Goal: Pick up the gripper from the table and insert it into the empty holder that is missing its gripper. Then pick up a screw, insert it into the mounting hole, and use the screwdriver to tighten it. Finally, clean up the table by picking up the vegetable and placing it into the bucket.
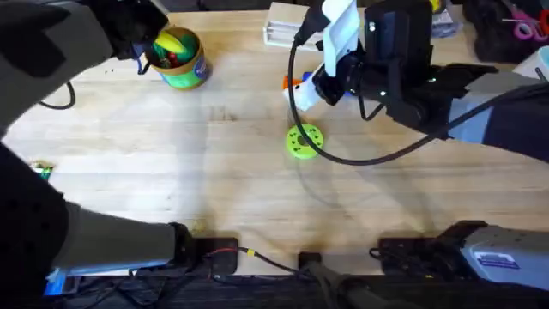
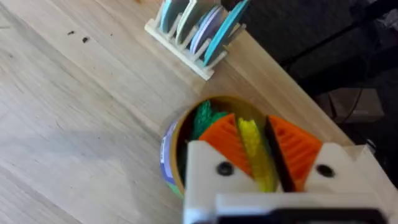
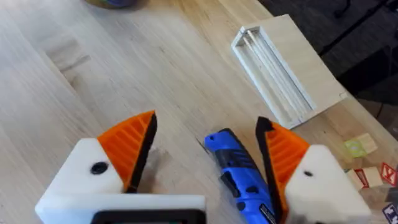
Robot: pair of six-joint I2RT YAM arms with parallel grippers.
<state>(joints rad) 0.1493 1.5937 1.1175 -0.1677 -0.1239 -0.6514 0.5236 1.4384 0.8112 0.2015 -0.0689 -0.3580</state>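
Note:
The green bucket [image 1: 182, 62] with a yellow rim stands at the far left of the table. My left gripper [image 1: 157, 45] hovers just over it. In the left wrist view my left gripper [image 2: 249, 127] is shut on the yellow vegetable [image 2: 256, 152], right above the bucket's rim [image 2: 179, 134]. My right gripper [image 1: 313, 75] is low over the table at the far middle. The right gripper [image 3: 208, 146] is open, and the blue screwdriver [image 3: 241, 174] lies on the wood between its orange pads [image 3: 134, 143], nearer the other pad. The loose gripper, the holder and the screw are out of view.
A lime-green disc with holes [image 1: 304, 140] lies mid-table under the right arm's cable. A white slotted rack [image 3: 273, 68] sits past the screwdriver, and a rack of discs [image 2: 194, 32] stands behind the bucket. Small wooden blocks [image 3: 359, 147] lie near the far edge.

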